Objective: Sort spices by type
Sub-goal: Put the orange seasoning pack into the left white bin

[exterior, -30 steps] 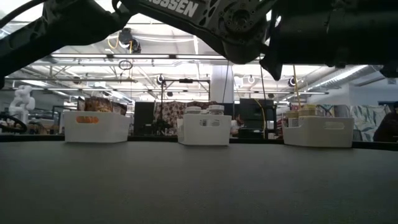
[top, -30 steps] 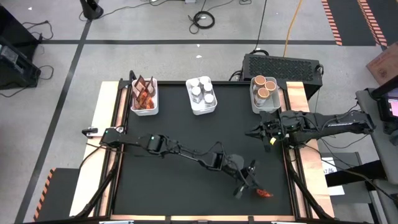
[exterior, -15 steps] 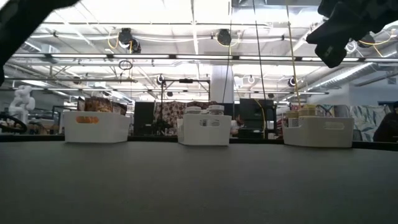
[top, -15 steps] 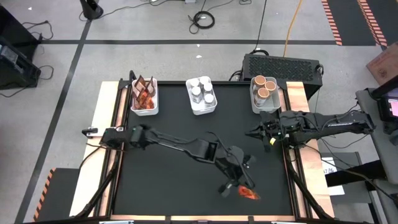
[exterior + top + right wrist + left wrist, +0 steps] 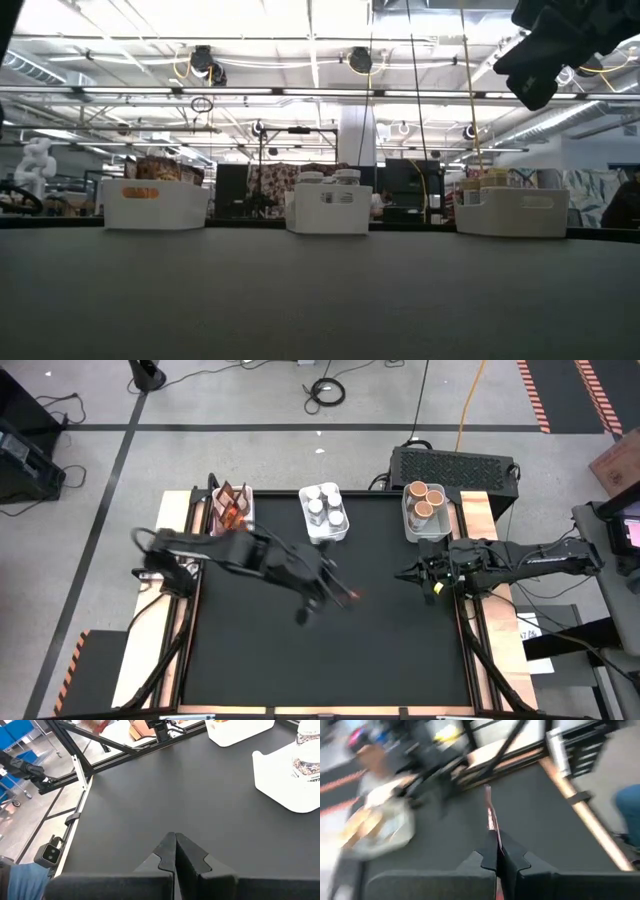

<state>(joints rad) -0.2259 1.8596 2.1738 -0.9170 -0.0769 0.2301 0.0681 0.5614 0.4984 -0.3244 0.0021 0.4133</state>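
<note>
High view showed my left pincer (image 5: 335, 593) over the middle of the black counter (image 5: 400, 650), clenched on a thin red-orange sachet (image 5: 352, 597), with the arm blurred mid-swing. The left wrist view confirmed it: the sachet (image 5: 490, 820) stood edge-on, pinched only at its lower end between the closed fingers.

The left bin (image 5: 232, 520) held the other sachets, the middle bin (image 5: 325, 515) the white-lidded jars, and the right bin (image 5: 427, 510) the tan-topped tubs.

My right pincer (image 5: 412, 574) waited clenched and empty near the counter's right edge, below the tub bin.

As I judged it, the risk lay in that slim grip: a fast swing could let the crinkly sachet slip or twist free onto the counter. The arm's path also ran close to the jar bin, so it could clip that bin or drop the sachet there, among the wrong type.

I could read no labels or writing; the orange mark on the left bin in the low view was too small to make out.
</note>
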